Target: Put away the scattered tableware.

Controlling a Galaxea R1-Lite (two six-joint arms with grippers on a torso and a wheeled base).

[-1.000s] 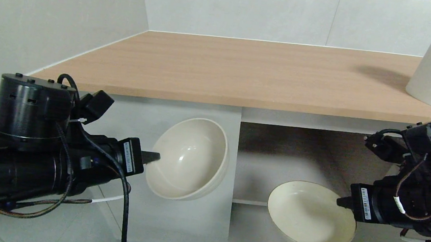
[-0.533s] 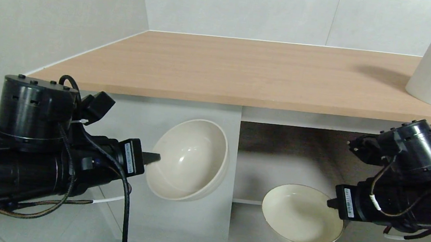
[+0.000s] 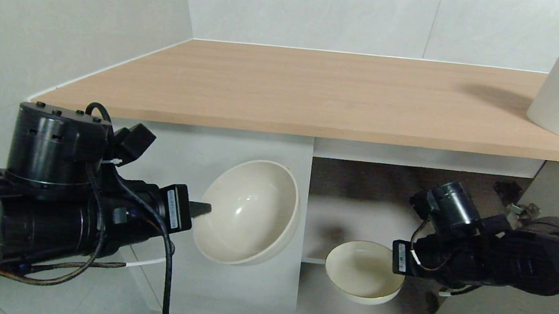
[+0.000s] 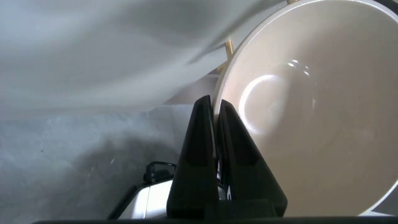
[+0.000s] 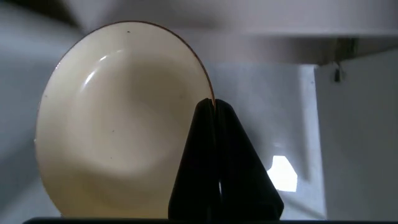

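Deep bowl [image 3: 247, 211] pinched in left jaws, shallow bowl [image 3: 361, 269] in right jaws.

Left arm [image 3: 41, 214] is matte black and chunky, with a fat cylindrical housing [image 3: 52, 144] ringed on top by small screw heads. A thick black cable [image 3: 164, 270] loops off it. A thinner brownish wire [image 3: 51, 270], maybe braided, runs beneath, plus a white zip tie [image 3: 144, 260]. White barcode-type left label [image 3: 172, 209] sits at the wrist end. Left gripper [image 4: 215, 118] has two black wedge fingers [image 4: 198, 162] tapering to thin tips. Right arm [image 3: 530, 264] is black too, with a smaller cylinder [image 3: 455, 208], white right label [image 3: 401, 257] and thin wires. Right gripper [image 5: 214, 109] has the same black tapered fingers [image 5: 202, 168].
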